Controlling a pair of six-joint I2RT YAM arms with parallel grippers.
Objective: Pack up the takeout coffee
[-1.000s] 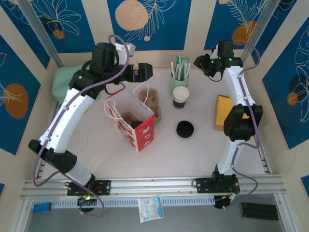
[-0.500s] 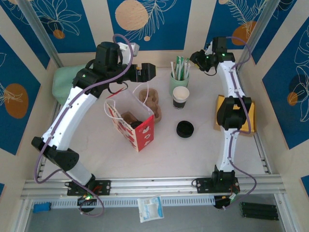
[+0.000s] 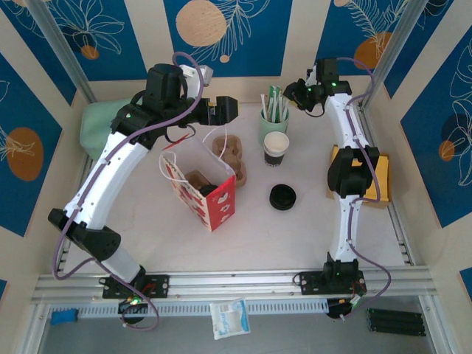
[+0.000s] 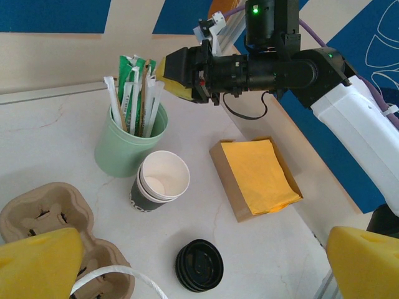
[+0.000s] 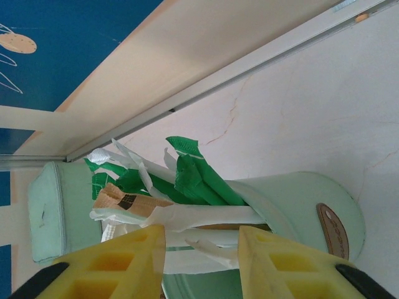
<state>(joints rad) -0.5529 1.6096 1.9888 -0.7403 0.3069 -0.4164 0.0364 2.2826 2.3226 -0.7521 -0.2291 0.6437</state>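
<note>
Takeout coffee lid (image 3: pixel 282 197) loose; bag (image 3: pixel 217 203) contents unclear

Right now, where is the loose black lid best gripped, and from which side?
Across its outer rim, from straight above. The black lid lies flat and low on the table, apart from the paper cup, with room on both sides.

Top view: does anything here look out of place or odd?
The black lid lies loose on the table, apart from the open black-sided cup; a white packet sits off the table, below the near rail.
</note>
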